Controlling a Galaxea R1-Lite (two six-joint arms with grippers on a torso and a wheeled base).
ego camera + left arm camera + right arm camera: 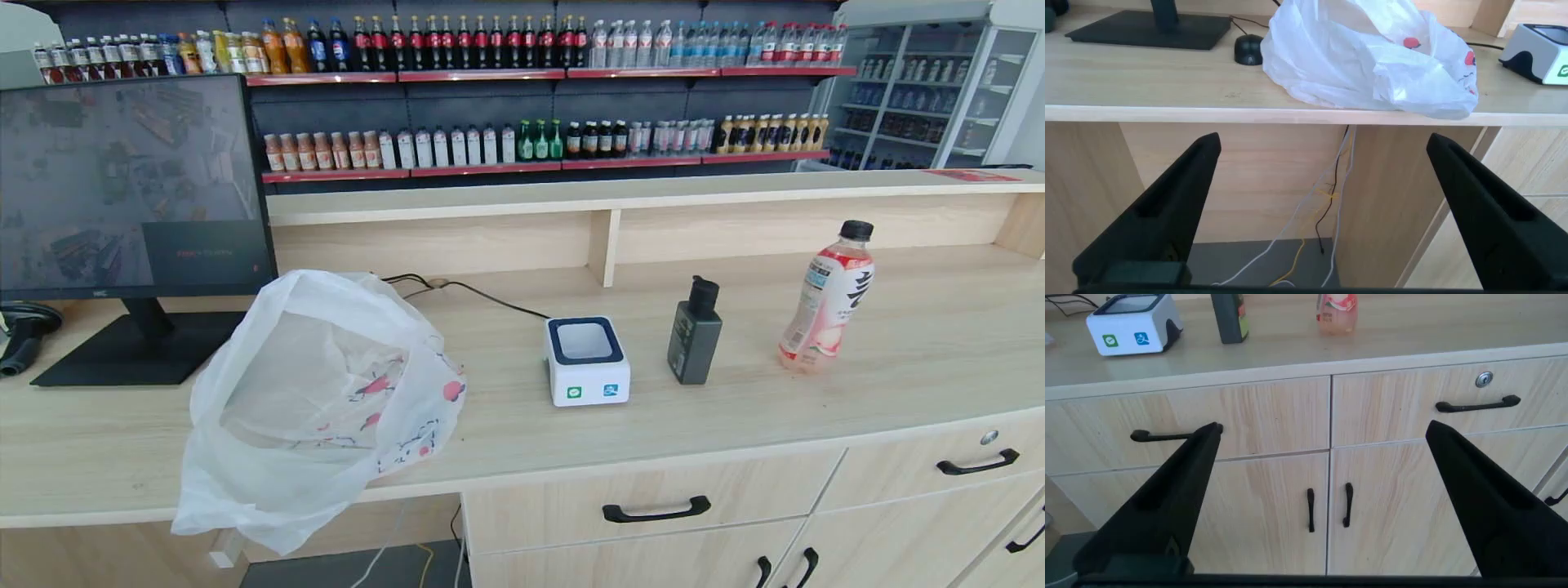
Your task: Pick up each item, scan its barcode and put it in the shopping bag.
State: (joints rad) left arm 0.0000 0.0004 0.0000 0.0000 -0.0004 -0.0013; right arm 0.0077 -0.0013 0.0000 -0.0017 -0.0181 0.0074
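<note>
A white plastic shopping bag (318, 400) with red print lies open on the wooden counter (735, 408), hanging over its front edge. To its right sits a white box scanner (586, 360) with a dark-rimmed window, the scanner (1131, 322). Further right stand a dark pump bottle (694, 332) and a pink drink bottle (826, 300) with a black cap. My left gripper (1323, 212) is open in front of the counter, a little higher than its top. My right gripper (1323, 506) is open in front of the counter, also a little higher than its top.
A monitor (131, 188) on a black stand occupies the counter's left end, with a handheld scanner (24, 331) beside it. A cable (473, 294) runs behind the bag. Drawers with black handles (657, 513) are under the counter. A raised shelf and drink racks lie behind.
</note>
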